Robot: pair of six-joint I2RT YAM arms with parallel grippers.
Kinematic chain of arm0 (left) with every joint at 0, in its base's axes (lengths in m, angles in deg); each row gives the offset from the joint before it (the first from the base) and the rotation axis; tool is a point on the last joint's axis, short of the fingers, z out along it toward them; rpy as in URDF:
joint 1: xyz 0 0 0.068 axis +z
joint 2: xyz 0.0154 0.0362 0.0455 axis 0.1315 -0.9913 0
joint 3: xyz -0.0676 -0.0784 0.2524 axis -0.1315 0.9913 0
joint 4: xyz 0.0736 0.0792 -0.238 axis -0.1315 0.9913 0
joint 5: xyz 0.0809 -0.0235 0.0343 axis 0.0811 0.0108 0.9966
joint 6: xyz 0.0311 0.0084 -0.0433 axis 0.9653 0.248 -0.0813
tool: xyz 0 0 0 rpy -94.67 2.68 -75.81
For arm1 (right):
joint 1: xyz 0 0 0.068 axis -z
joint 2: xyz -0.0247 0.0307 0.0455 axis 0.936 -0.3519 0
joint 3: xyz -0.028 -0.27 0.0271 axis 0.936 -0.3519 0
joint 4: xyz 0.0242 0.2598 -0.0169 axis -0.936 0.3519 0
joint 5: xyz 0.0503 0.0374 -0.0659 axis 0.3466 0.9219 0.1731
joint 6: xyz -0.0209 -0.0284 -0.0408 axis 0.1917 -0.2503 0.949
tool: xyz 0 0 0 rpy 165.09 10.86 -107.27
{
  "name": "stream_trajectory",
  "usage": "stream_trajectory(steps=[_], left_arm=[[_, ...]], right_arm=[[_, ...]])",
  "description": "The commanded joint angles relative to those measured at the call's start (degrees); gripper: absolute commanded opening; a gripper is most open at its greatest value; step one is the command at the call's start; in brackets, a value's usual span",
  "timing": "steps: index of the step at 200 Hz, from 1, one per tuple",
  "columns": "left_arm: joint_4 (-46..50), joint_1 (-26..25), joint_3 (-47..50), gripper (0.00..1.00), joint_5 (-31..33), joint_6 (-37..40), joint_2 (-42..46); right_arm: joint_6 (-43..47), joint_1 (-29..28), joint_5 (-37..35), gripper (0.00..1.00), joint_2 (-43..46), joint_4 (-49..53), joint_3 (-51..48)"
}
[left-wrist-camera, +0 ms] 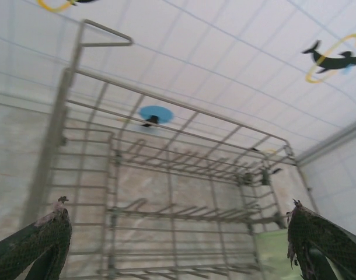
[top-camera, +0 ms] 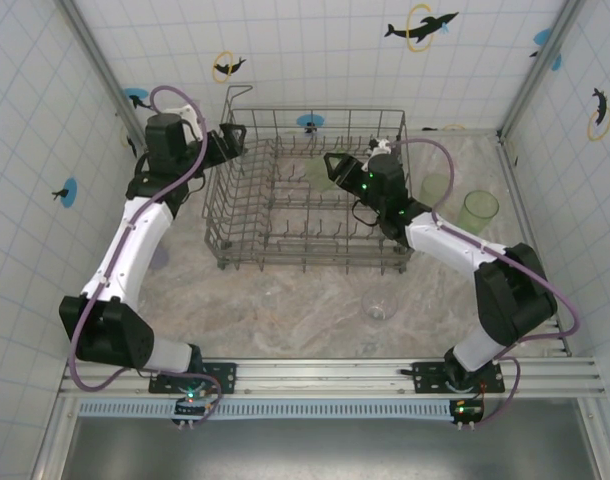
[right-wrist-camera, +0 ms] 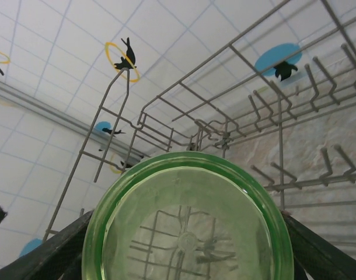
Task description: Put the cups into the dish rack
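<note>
The dish rack (top-camera: 285,215) is a grey wire basket in the middle of the table. My right gripper (top-camera: 335,166) reaches over its far right part, shut on a translucent green cup (top-camera: 318,173) held above the tines. In the right wrist view that cup (right-wrist-camera: 189,224) shows mouth-on between the dark fingers (right-wrist-camera: 52,256), with the rack (right-wrist-camera: 265,116) behind it. My left gripper (top-camera: 234,139) hangs open with nothing in it at the rack's far left corner. In its own view the left gripper (left-wrist-camera: 178,205) faces the rack (left-wrist-camera: 166,169), and the green cup (left-wrist-camera: 276,252) shows low on the right.
On the table right of the rack stand a green cup (top-camera: 477,211) and a paler one (top-camera: 435,188). A clear glass (top-camera: 378,305) stands in front of the rack, near the right arm. Tiled walls close in the table on three sides.
</note>
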Motion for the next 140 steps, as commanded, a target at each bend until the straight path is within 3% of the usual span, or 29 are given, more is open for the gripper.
stream_trajectory(steps=[1,64,140], left_arm=[[4.52,2.87,-1.66,0.97,4.74,3.28,-1.08],[2.34,15.85,4.21,0.97,-0.85,-1.08,-2.18],[-1.58,20.33,7.28,0.97,-2.78,1.89,-5.23]], right_arm=[[6.48,-0.62,-4.47,0.52,1.59,4.06,5.08],[17.46,-3.35,-9.74,0.52,-2.68,13.2,13.86],[25.74,-5.28,-12.45,0.51,-13.79,21.39,27.8]])
